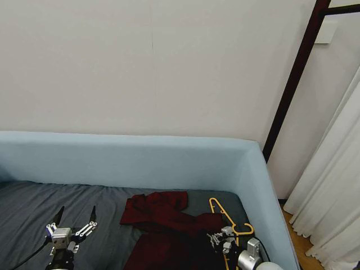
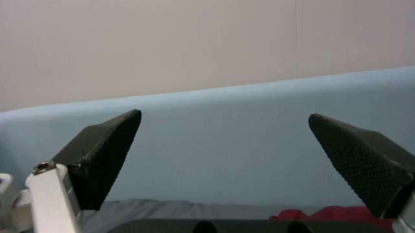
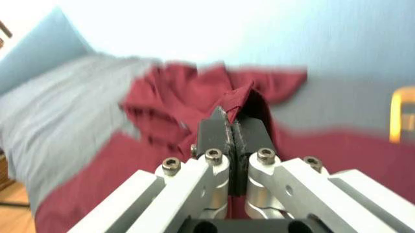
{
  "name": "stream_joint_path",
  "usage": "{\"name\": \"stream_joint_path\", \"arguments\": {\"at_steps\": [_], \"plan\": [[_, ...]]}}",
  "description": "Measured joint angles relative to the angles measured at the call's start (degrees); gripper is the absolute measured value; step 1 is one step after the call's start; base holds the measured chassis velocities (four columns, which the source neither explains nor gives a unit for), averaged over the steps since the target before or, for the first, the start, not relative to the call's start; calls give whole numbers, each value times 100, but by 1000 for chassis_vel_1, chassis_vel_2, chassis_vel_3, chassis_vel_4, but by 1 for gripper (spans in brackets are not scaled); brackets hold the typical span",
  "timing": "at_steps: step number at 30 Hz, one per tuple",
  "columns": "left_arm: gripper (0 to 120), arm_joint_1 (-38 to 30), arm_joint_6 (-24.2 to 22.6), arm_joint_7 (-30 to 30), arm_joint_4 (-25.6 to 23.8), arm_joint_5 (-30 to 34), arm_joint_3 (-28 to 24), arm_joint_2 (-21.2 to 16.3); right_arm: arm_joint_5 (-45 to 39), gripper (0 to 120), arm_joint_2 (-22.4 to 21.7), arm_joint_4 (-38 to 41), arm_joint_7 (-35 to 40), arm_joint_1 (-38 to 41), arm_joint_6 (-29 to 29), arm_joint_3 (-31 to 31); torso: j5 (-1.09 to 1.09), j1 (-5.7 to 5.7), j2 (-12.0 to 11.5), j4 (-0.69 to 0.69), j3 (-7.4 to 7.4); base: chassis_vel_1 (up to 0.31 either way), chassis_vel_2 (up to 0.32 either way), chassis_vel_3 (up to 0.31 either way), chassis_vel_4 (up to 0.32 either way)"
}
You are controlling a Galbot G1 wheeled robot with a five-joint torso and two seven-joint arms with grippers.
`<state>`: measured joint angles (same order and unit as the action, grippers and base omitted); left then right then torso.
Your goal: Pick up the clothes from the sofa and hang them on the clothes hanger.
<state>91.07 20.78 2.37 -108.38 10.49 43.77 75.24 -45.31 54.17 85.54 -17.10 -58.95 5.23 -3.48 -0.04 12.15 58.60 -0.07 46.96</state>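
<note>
as seen from the head, counted: one pale blue sofa [image 1: 140,163], one dark red garment [image 1: 163,216], one yellow hanger [image 3: 401,116], two grippers. held on the sofa's grey seat [image 1: 34,205]: the garment, crumpled and spread toward the right end, and the hanger, lying flat just beside it, between cloth and armrest [image 1: 264,191]. left gripper [image 1: 77,210] released, fingers spread wide, over bare grey seat, well apart from the garment to its right. right gripper [image 3: 231,116] clenched on a raised fold of the garment, fingers pressed together, low over the red cloth, near the hanger. beyond the armrest, one white curtain [image 1: 332,214] and one dark upright bar [image 1: 292,84]
</note>
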Motion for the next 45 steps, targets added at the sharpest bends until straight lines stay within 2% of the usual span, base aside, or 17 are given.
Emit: {"name": "stream_joint_path", "arguments": {"at_steps": [4, 6, 9, 10, 12, 15, 17, 23, 28, 30, 32, 33, 36, 38, 39, 41, 45], "plan": [[100, -116, 42, -110, 296, 219, -112, -140, -41, 0, -170, 588, -2, 138, 286, 165, -2, 0, 0, 0, 0, 0, 0, 0, 0], [100, -164, 96, -355, 443, 672, -172, -268, -315, 0, -352, 1076, 31, 280, 362, 221, -1, 0, 0, 0, 0, 0, 0, 0, 0], [100, -231, 341, -1054, 654, 1185, -259, -404, -657, 0, -569, 1592, 70, 455, 442, 231, -2, 0, 0, 1, 0, 0, 0, 0, 0], [100, -231, 341, -1054, 654, 1185, -259, -404, -657, 0, -569, 1592, 70, 455, 442, 231, -2, 0, 0, 1, 0, 0, 0, 0, 0], [100, -368, 626, -1697, 857, 1292, -307, -440, -835, 0, -706, 1940, 80, 601, 473, 167, -2, 0, 1, 0, 0, 0, 0, 0, 0], [100, -440, 728, -1969, 938, 1336, -343, -444, -888, 0, -749, 2075, 79, 666, 483, 123, -1, 0, 1, 0, 0, 0, 0, 0, 0], [100, -665, 852, -2448, 1110, 1439, -486, -444, -954, 0, -823, 2357, 75, 901, 477, -69, 0, 0, 1, -1, 0, 0, 0, 0, 0], [100, -1112, 875, -2427, 1525, 1326, -784, -496, -968, 0, -783, 2283, 68, 1583, 425, -528, -1, -1, 1, 1, 0, 0, 0, 0, 0], [100, -1361, 865, -2164, 1806, 1309, -956, -588, -974, 0, -716, 2200, 83, 1743, 406, -637, -1, 0, 1, 1, 0, 0, 0, 0, 0], [100, -1567, 833, -2124, 2130, 1317, -1112, -745, -951, 0, -697, 2140, 83, 1733, 401, -655, -1, 0, 0, 0, 0, 0, 0, 0, 0], [100, -1774, 831, -2368, 2490, 1329, -1264, -938, -920, 0, -684, 2092, 74, 1685, 401, -640, -1, -1, 0, -1, 0, 0, 0, 0, 0], [100, -1774, 831, -2368, 2490, 1329, -1264, -938, -920, 0, -684, 2092, 74, 1685, 401, -640, -1, -1, 0, -1, 0, 0, 0, 0, 0], [100, -2249, 965, -2972, 3144, 1304, -1545, -1244, -901, 0, -641, 2005, 72, 1676, 401, -580, -1, -1, 0, 1, 0, 0, 0, 0, 0], [100, -2595, 1107, -3120, 3510, 1012, -1744, -1351, -893, 0, -600, 1922, 71, 1696, 401, -566, -1, 0, 0, 0, 0, 0, 0, 0, 0], [100, -2595, 1107, -3120, 3510, 1012, -1744, -1351, -893, 0, -600, 1922, 71, 1696, 401, -566, -1, 0, 0, 0, 0, 0, 0, 0, 0], [100, -3064, 1248, -3318, 3855, 625, -2045, -1433, -894, 0, -536, 1792, 74, 1709, 417, -549, 0, 0, 0, 0, 0, 0, 0, 0, 0], [100, -3609, 1444, -3663, 4289, 286, -2478, -1450, -893, 0, -479, 1686, 73, 1692, 435, -478, -1, 0, 0, -2, 0, 0, 0, 0, 0]]}}
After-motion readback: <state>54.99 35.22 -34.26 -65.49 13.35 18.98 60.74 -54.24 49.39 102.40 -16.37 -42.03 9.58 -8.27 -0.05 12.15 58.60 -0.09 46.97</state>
